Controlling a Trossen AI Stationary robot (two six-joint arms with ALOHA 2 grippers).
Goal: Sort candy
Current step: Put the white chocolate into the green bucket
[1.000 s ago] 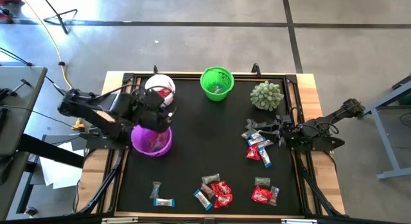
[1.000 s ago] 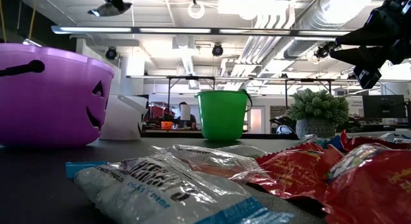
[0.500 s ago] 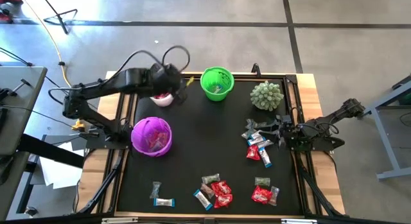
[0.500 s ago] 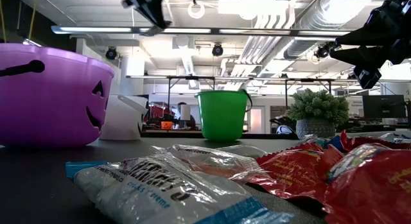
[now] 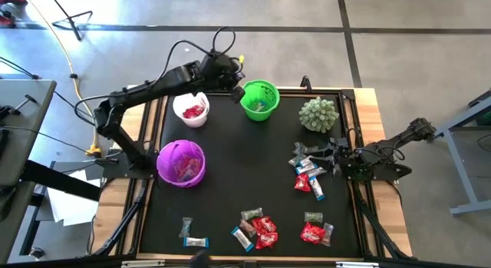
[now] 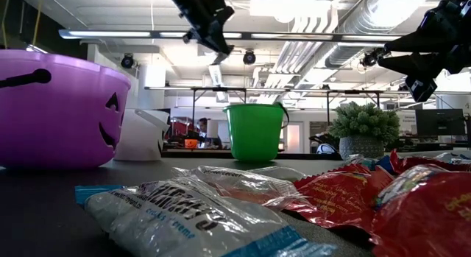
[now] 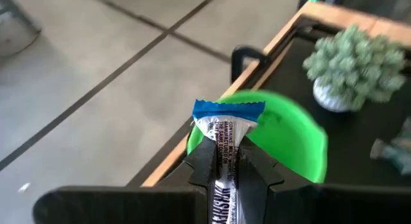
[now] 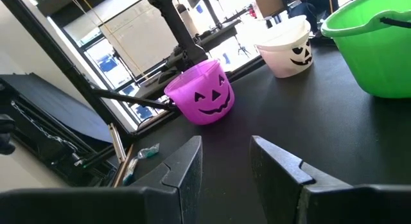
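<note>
My left gripper (image 5: 236, 90) hangs over the far left of the table, beside the left rim of the green cup (image 5: 259, 100), and is shut on a silvery candy bar with a blue end (image 7: 226, 131). The green cup (image 7: 289, 144) lies just beyond the bar. More candy lies in loose heaps near the front edge (image 5: 257, 228) and at the right (image 5: 309, 172). My right gripper (image 8: 225, 163) waits open at the table's right edge, with nothing between its fingers. My left gripper pinches the candy bar's middle (image 7: 226, 150) between its two fingers (image 7: 204, 165). The bar runs along the fingers, and its blue crimped end (image 7: 228, 110) sticks out past the fingertips. The fingers slant downward toward the green cup. The bar is lifted clear of the table.
A white cup (image 5: 191, 109) holding red candy and a purple cup (image 5: 181, 162) stand at the left. A spiky pale-green plant (image 5: 318, 114) stands at the far right. A few candies (image 5: 192, 233) lie at the front left. The mat's middle is bare.
My left gripper has swung from above the purple cup toward the table's far edge, past the white cup, then right to the green cup's left rim. It has turned on the way and stayed shut.
</note>
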